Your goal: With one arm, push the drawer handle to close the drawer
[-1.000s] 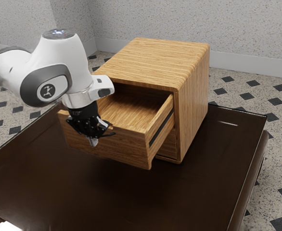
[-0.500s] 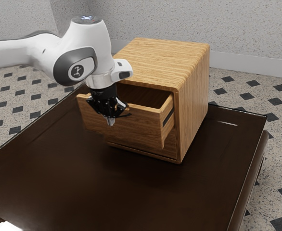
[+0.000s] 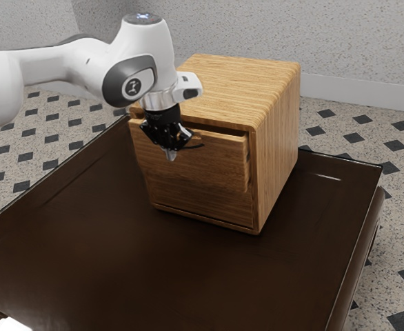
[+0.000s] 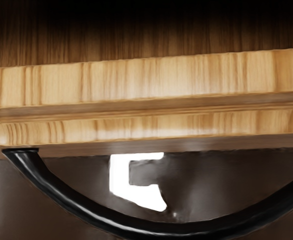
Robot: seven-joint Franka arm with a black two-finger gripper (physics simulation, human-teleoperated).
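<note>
Tool [image 3: 170, 156] closed, at drawer [image 3: 212, 163] front, blk handle [image 4: 171, 230] right beside it.

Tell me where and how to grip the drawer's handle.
Probably best at the middle of the black handle, coming from above and closing across the bar: it bows outward there, farthest from the drawer front, leaving a gap behind it.

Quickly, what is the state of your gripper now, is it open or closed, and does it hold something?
Gripper: closed, its fingertips together, with nothing seen held between them.
</note>
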